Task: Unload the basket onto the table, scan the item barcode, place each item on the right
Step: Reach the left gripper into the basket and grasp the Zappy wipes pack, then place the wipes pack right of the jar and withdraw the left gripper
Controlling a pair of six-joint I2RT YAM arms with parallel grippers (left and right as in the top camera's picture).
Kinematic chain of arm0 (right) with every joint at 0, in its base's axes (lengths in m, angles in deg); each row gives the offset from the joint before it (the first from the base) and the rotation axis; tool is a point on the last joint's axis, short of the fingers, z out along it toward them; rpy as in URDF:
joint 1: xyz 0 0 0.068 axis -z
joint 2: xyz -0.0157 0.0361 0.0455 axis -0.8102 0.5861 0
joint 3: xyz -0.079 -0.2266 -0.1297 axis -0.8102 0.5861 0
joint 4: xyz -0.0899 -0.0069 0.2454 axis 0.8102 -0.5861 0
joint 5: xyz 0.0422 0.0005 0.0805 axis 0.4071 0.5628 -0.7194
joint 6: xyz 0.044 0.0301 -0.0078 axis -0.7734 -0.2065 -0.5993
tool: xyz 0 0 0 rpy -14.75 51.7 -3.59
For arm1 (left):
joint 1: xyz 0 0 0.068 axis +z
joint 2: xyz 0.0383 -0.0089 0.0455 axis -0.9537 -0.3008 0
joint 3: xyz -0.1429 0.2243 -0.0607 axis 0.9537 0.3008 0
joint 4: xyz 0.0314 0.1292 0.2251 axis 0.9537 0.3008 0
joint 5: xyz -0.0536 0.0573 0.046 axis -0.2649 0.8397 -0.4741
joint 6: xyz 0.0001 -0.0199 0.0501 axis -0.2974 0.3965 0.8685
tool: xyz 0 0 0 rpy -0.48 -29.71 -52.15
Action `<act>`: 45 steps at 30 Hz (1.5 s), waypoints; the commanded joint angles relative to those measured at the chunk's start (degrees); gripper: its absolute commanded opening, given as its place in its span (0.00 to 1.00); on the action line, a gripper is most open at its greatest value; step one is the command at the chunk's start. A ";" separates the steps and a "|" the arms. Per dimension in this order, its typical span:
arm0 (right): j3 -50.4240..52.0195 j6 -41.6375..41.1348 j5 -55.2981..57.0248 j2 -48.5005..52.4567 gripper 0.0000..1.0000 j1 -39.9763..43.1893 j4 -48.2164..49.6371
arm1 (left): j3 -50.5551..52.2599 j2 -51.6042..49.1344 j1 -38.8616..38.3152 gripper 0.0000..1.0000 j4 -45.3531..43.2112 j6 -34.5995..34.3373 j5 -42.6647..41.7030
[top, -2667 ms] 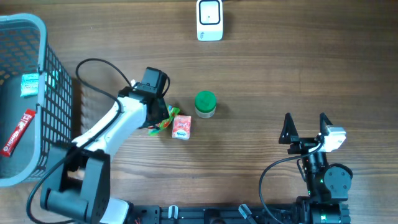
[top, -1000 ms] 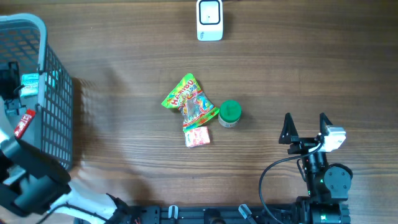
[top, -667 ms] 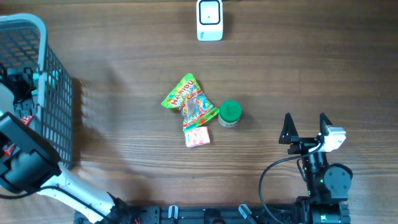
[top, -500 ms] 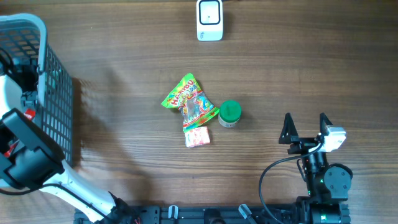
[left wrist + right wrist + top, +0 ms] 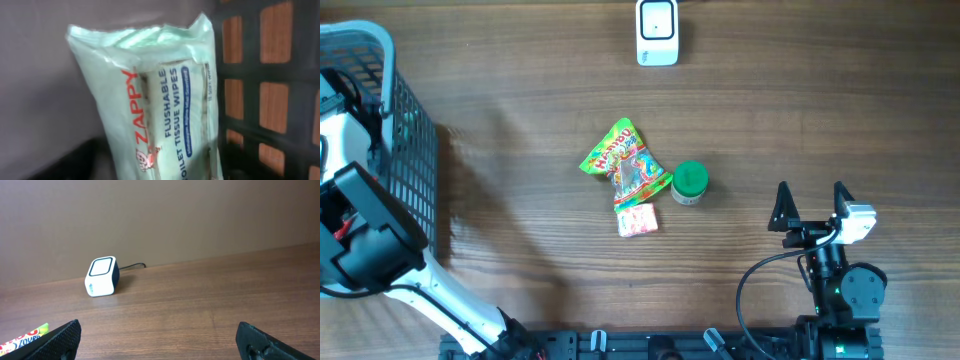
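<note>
the basket [image 5: 392, 110] stands at the table's [image 5: 800, 100] left edge, with a pack of wipes [image 5: 165, 110] inside, just beside its mesh wall. the scanner [image 5: 657, 32] sits at the far edge, middle. mid-table lies the sweets bag [image 5: 620, 160], the jar [image 5: 688, 183] just right of it, the small carton [image 5: 638, 220] at its near end. the right gripper [image 5: 812, 205] sits near-right, well apart.

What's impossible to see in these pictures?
- Left hand: overhead, its arm and the basket hide it; open or closed, unclear.
- Wipes pack: left wrist view, bottom cut off by the frame; no barcode shows.
- Candy bag: right wrist view, mostly cut off at the lower edge.
- Small pink box: overhead, print too small to read.
</note>
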 commanded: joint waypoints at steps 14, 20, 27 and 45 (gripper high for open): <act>0.07 -0.57 0.61 -0.11 1.00 -0.46 0.15 | 1.18 40.11 6.93 0.04 12.02 5.11 -6.71; 0.07 -0.57 0.61 -0.11 1.00 -0.46 0.15 | 1.20 57.77 -11.34 0.04 17.51 3.39 -14.58; 0.07 -0.57 0.61 -0.11 1.00 -0.46 0.15 | 2.34 42.97 -49.79 0.04 10.97 3.32 -11.61; 0.07 -0.59 0.61 -0.11 1.00 -0.46 0.15 | 2.34 -2.47 -83.49 0.04 -11.43 3.32 -10.03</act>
